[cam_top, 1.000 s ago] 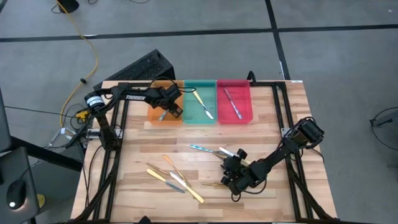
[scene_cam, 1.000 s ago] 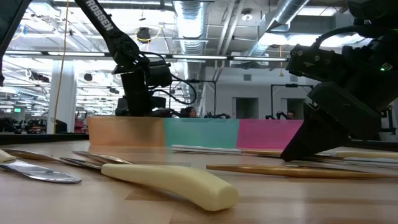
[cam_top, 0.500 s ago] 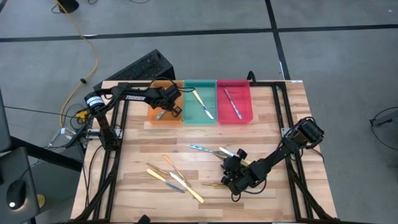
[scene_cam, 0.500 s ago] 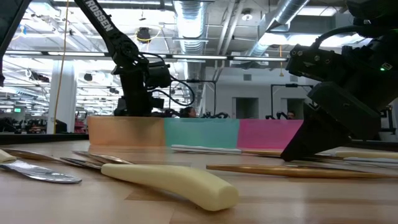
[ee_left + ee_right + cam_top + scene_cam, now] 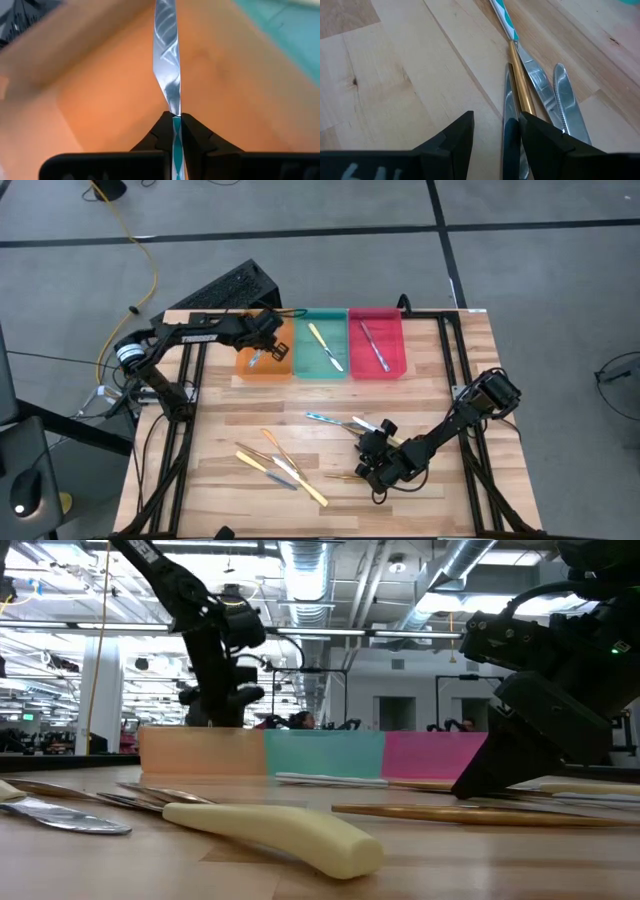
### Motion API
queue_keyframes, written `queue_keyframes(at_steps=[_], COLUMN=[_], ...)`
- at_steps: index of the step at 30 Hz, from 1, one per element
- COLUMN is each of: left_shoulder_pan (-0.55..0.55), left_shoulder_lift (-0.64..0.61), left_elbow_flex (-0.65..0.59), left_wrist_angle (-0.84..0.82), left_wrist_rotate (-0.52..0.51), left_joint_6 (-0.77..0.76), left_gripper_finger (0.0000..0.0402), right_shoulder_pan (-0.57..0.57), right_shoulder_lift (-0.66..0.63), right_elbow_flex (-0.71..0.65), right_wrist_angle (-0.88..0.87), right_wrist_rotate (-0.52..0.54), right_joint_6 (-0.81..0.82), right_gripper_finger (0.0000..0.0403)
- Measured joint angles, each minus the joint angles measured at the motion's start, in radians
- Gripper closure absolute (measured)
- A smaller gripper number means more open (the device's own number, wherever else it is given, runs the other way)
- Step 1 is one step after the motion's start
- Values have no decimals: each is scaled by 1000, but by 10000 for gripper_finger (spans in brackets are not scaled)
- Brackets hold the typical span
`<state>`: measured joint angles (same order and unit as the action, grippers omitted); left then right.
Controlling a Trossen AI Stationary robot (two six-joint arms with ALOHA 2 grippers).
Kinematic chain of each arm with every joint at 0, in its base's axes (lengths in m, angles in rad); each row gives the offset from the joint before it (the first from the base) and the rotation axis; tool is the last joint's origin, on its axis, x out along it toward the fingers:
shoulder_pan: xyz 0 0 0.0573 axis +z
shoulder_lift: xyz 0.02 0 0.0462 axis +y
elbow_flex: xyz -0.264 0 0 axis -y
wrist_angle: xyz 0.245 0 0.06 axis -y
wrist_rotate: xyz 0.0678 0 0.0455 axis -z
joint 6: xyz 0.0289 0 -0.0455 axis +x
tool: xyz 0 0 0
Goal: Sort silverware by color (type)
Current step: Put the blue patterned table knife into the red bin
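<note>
Grey floor (image 5: 520, 290) with dark seam lines; yellow cable (image 5: 140, 255) trailing across it; exposed ceiling ducts (image 5: 310, 565), strip lights; white column (image 5: 97, 690) behind table.

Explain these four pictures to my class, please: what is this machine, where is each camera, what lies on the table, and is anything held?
Two dark robot arms work at a wooden table. One camera looks down from above, one sits at table height, and one rides on each wrist. At the far edge stand an orange tray, a green tray and a red tray. Loose silverware lies on the wood. The left gripper is over the orange tray, jaws shut on a silver knife. The right gripper is down at the cutlery, jaws open around a utensil on the wood.
</note>
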<state>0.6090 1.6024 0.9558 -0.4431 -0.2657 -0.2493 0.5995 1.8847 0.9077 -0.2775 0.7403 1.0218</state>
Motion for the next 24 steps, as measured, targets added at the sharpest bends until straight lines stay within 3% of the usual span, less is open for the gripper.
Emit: queue_keyframes(at_steps=[10,13,20,24], left_shoulder_pan=[-14,-28,-62,-93], left_shoulder_lift=[-217,-300,-456,-502], left_elbow_flex=[2,2,4,4], left_wrist_angle=[18,69,233,288], left_wrist_rotate=[53,113,290,365], left_joint_6=[0,2,0,-7], left_gripper_finger=[400,400,400,400], right_shoulder_pan=[-8,-22,-99,-189], right_shoulder_lift=[0,-4,-117,-246], right_elbow_flex=[1,19,54,53], right_wrist_angle=[24,21,19,-65], right_wrist_rotate=[-2,-4,2,42], right_joint_6=[11,-3,-382,-578], right_gripper_finger=[217,217,217,217])
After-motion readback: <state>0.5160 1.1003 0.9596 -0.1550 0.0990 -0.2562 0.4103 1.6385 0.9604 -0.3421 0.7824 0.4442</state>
